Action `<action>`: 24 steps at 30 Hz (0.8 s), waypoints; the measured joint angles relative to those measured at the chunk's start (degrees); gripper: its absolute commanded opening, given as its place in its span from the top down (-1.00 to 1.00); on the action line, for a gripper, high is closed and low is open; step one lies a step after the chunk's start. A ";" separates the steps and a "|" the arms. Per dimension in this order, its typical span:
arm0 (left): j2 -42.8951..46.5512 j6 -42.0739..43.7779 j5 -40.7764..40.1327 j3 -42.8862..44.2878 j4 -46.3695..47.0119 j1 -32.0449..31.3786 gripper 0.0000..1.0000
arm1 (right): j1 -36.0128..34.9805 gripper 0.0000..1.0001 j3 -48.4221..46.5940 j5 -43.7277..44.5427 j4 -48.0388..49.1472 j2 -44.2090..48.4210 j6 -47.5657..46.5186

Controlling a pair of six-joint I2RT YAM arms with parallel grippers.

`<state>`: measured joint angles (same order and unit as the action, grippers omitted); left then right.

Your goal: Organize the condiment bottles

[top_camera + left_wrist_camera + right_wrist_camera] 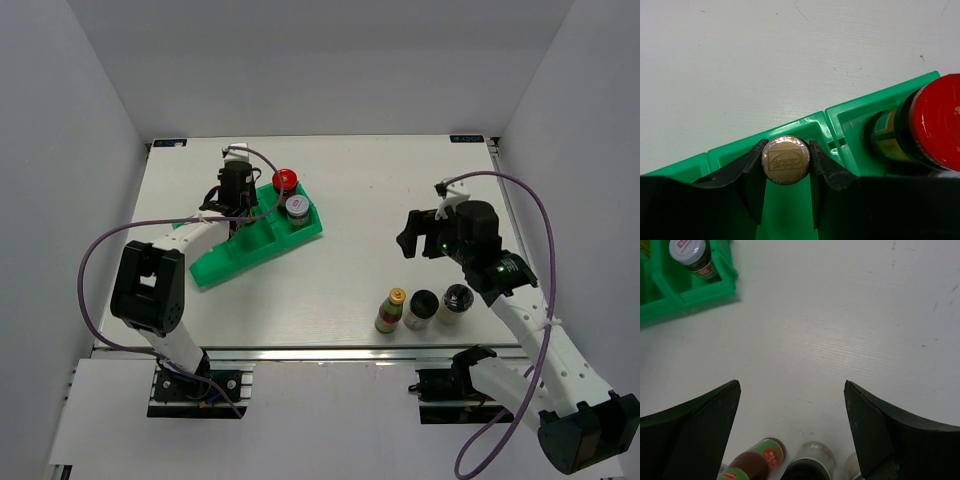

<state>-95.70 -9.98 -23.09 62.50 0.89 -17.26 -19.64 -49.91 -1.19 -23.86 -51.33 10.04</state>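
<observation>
From where I stand, the left gripper (237,192) is down over the green divided bin (215,262) at the far left of the table (380,170). Its fingers (752,172) are closed snugly on a slim gold-capped bottle (786,160), one pad against each side of the cap. The bottle sits upright in a compartment by the bin's back wall; I can't tell whether its base touches the floor. In the next compartment, past a divider, stands the red-capped jar (935,120), and the silver-lidded jar (296,207) is in the cell just beside it.

The right gripper (791,386) hangs above the bare table on the right side, its fingers spread wide with nothing between them. Below it, near the front edge, three pieces stand in a close row: a slim yellow-capped bottle (390,311) with a red and green label, then a black-lidded jar (422,308), then a second black-lidded jar (456,302). They are well apart from the bin.
</observation>
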 measured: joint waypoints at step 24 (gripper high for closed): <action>3.17 -1.29 0.35 0.92 -4.59 0.00 -0.96 | -22.16 -0.79 0.83 6.62 -7.19 0.02 -3.34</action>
<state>-92.53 -11.27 -22.74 63.42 -3.70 -17.26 -41.80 -49.08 5.43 -31.05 -51.31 6.70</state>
